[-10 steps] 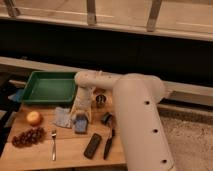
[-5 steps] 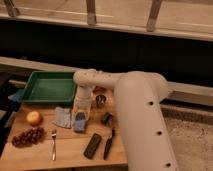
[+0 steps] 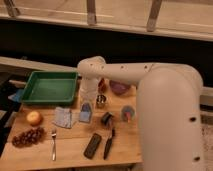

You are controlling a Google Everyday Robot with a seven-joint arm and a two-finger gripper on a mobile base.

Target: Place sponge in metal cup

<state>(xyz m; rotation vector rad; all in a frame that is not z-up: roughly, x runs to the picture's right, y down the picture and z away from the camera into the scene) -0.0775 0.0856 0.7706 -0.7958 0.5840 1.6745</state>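
The blue sponge point(image 3: 86, 116) is above the middle of the wooden table point(image 3: 70, 152), just left of the small metal cup point(image 3: 101, 101). My gripper point(image 3: 87, 107) comes down from the white arm point(image 3: 125, 75) and sits right on top of the sponge, shut on it. The sponge hangs at the fingertips, well above the table top. The metal cup stands upright a short way to the right of the gripper, and its opening is uncovered.
A green tray point(image 3: 50, 87) lies at the back left. A light cloth point(image 3: 64, 117), an orange fruit point(image 3: 34, 117), grapes point(image 3: 29, 136) and a fork point(image 3: 53, 145) lie to the left. A purple bowl point(image 3: 120, 87), a black cup point(image 3: 106, 118), a grey cup point(image 3: 127, 112) and two dark tools point(image 3: 92, 145) lie to the right and front.
The gripper and the sponge have shifted slightly right and up, toward the metal cup. Everything else on the table has stayed put.
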